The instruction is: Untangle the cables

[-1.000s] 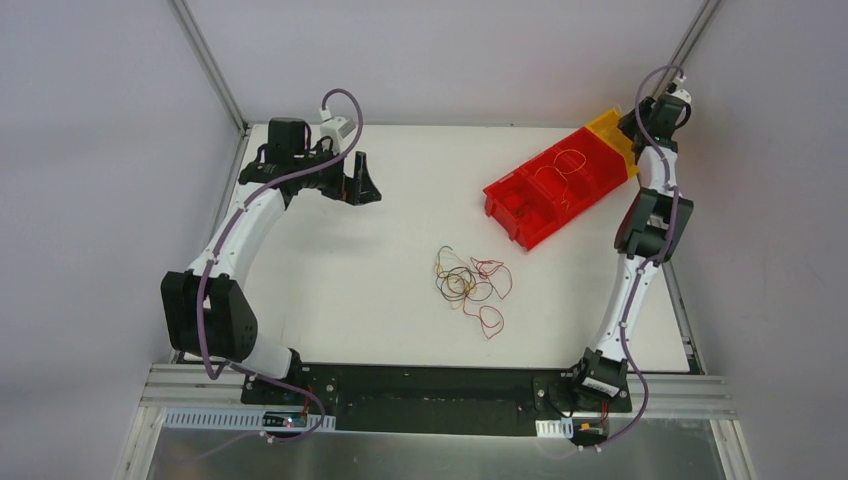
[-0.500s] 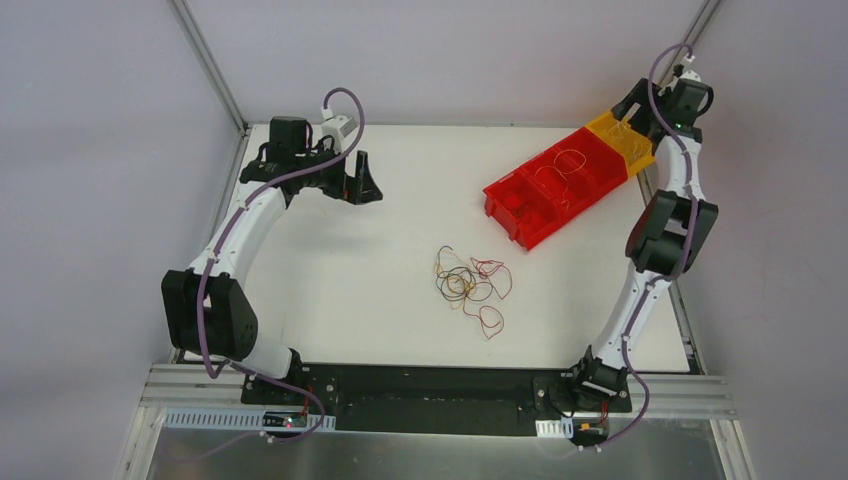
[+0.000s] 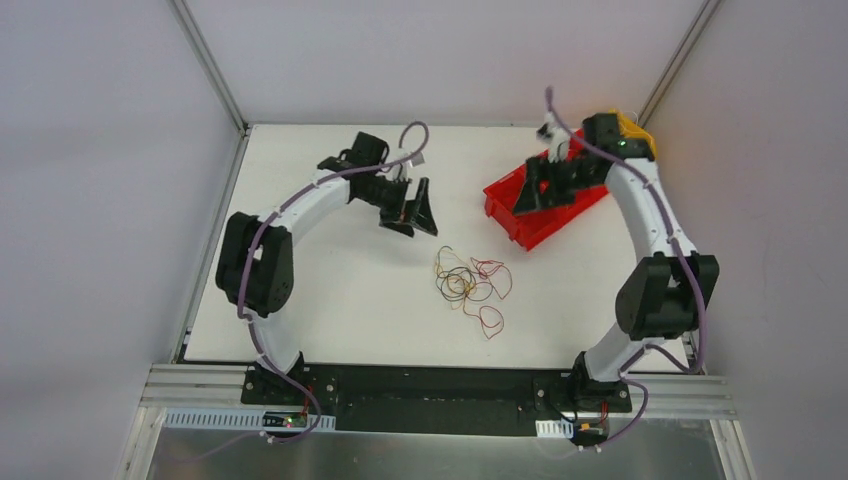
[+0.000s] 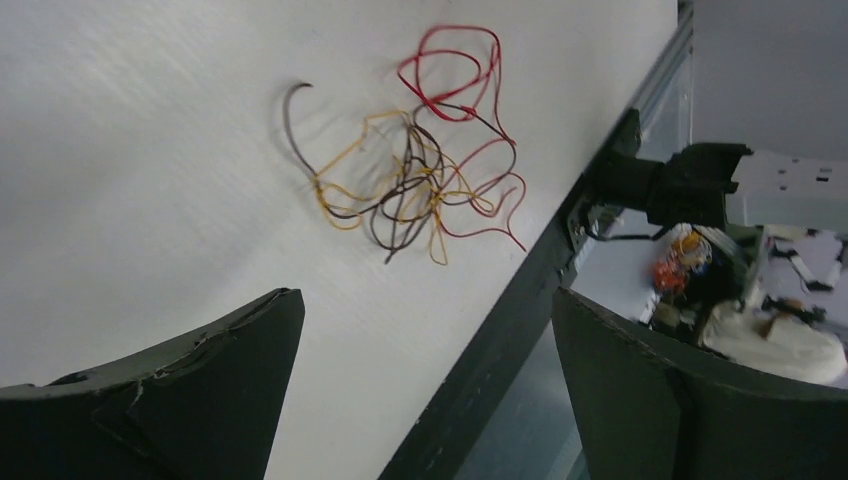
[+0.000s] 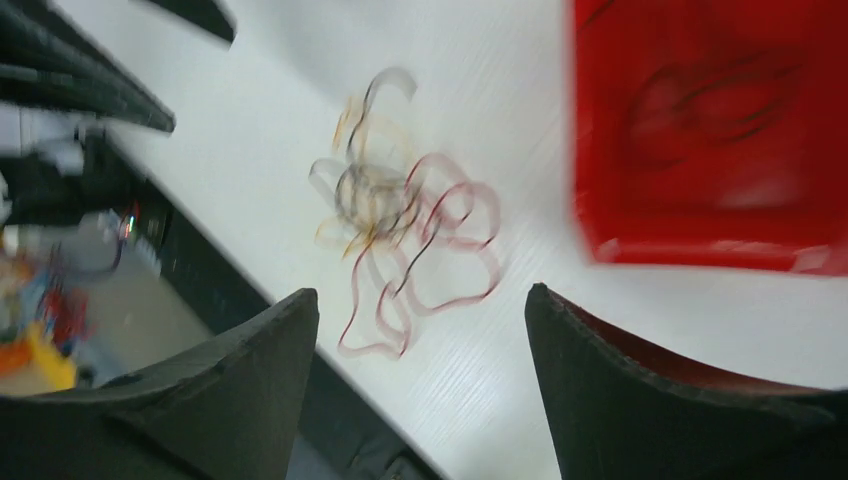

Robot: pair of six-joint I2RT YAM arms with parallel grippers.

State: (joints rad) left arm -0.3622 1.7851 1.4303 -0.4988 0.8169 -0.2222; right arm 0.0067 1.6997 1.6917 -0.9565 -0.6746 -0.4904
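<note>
Tangled cables (image 3: 470,285) on the white table (image 3: 330,300), neither gripper touching them.
The tangle lies near the red bin (image 3: 522,222), on its arm-base side and apart from it. The left gripper (image 3: 412,214), beyond the tangle, and the right gripper (image 3: 545,190), above the bin, both have their jaws spread and empty.

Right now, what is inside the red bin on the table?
From above, the right gripper and its arm cover most of the red bin. The wrist view shows faint curved lines inside, perhaps a wire, too blurred to tell.

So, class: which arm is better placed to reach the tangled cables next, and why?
Left, probably. The left gripper hangs open near the cables, aimed at them. The right gripper is open too, but sits over the red bin, farther away.
</note>
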